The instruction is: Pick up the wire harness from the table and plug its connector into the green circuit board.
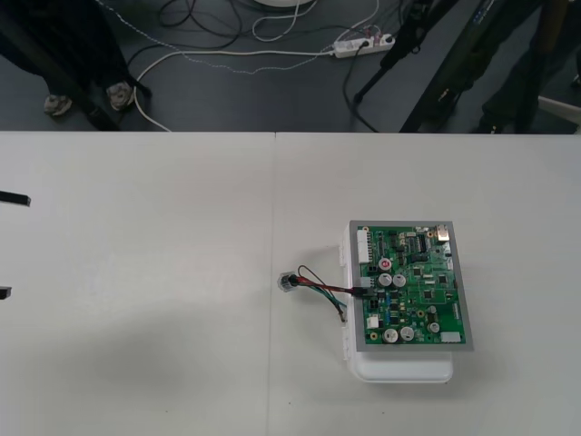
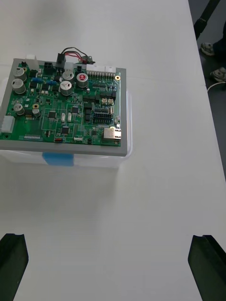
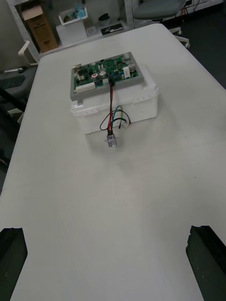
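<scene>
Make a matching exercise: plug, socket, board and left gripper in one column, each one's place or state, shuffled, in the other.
1. plug
2. socket
3. board
4. left gripper

A. on the white base
B. open, at the table's left side
C. in the board's edge
D. on the table, beside the base

Pairs: 1-C, 2-D, 3-A, 4-B

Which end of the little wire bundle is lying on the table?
The round metal socket end, on the table beside the white base. The black plug end sits up at the edge of the green board.
</scene>
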Robot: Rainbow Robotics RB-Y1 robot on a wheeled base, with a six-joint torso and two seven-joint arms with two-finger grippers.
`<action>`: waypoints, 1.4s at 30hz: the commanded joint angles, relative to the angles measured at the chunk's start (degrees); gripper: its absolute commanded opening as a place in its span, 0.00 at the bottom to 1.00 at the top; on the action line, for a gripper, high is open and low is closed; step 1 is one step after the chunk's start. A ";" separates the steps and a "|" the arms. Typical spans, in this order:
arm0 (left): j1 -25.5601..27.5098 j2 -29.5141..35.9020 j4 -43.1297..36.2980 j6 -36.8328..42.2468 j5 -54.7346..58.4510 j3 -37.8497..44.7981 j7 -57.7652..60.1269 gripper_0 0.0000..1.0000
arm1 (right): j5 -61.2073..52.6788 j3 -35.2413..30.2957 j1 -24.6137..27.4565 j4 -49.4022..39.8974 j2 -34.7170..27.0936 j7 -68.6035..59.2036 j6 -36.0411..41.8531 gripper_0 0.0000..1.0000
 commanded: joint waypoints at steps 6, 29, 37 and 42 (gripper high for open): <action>1.27 3.64 -1.16 -2.67 0.90 3.71 7.11 1.00 | 0.21 -5.65 4.03 -0.13 -2.76 -0.44 -0.48 1.00; 1.27 3.38 -1.16 -2.67 -0.77 3.71 8.08 1.00 | 1.26 -5.47 5.18 -0.92 -2.67 -0.35 -0.48 1.00; 1.27 3.29 -1.34 -2.67 -0.86 3.71 8.17 1.00 | -0.67 -5.21 5.44 -0.92 -2.67 -0.18 -0.48 1.00; 1.27 3.29 -1.34 -2.67 -1.04 3.71 8.26 1.00 | -1.99 -5.21 5.44 -0.92 -2.14 -0.53 -0.48 1.00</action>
